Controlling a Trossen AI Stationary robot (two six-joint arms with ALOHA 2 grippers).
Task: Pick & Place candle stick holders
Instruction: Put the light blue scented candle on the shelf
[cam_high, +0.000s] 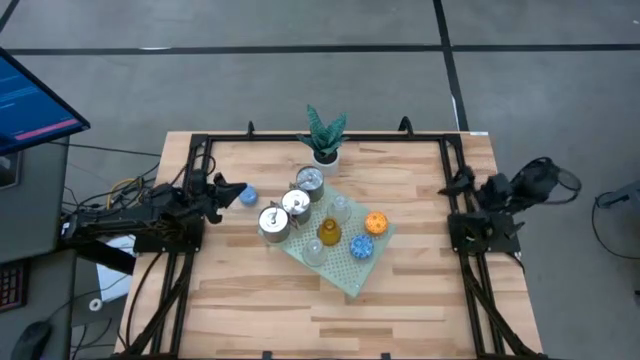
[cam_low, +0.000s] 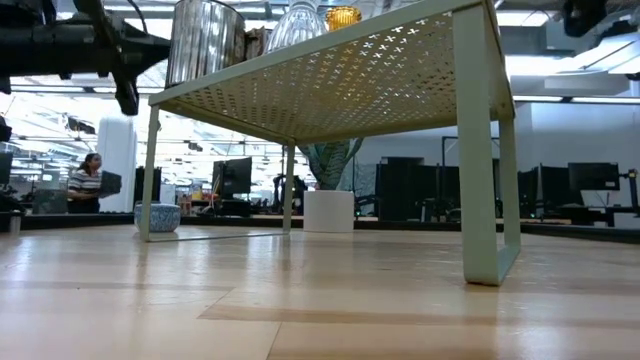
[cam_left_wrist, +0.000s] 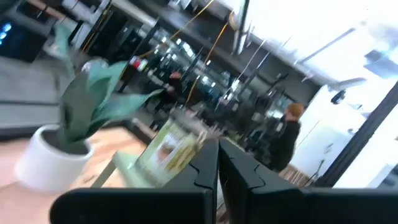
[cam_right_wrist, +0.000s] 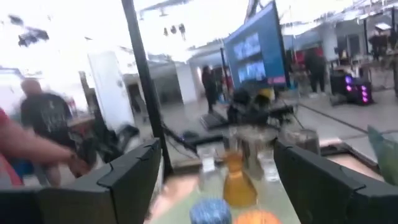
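From above we see a wooden worktop (cam_high: 400, 290) with a pale green perforated mat (cam_high: 345, 275) lying at a slant near its middle; the level view across the worktop shows the mat (cam_low: 380, 75) is really a small raised stand on legs. On it stand most of the candle holders: three shiny silver ones (cam_high: 296, 204) clustered at the end nearer the left arm, an amber glass one (cam_high: 329, 233) in the middle, an orange one (cam_high: 376, 222) and a bumpy blue one (cam_high: 361, 247) at the end nearer the right arm, and clear glass ones (cam_high: 340, 208) among them (hard to count, since they nearly vanish against the mat). A second blue holder (cam_high: 248, 197) sits off the mat on the bare wood, just beside the left claw (cam_high: 235, 192). From table height this blue holder (cam_low: 158, 217) rests on the wood beyond the stand's leg.

The left claw reaches in over the worktop's left edge and holds nothing; its wrist view shows the two dark fingers (cam_left_wrist: 205, 171) pressed together. The right claw (cam_high: 458, 183) waits at the right edge of the worktop, well apart from the mat, its fingers (cam_right_wrist: 134, 171) spread wide and empty.

A green-leaved plant in a white pot (cam_high: 325, 140) stands just beyond the mat, toward the far edge. People show in the room behind (blurred in both wrist views).
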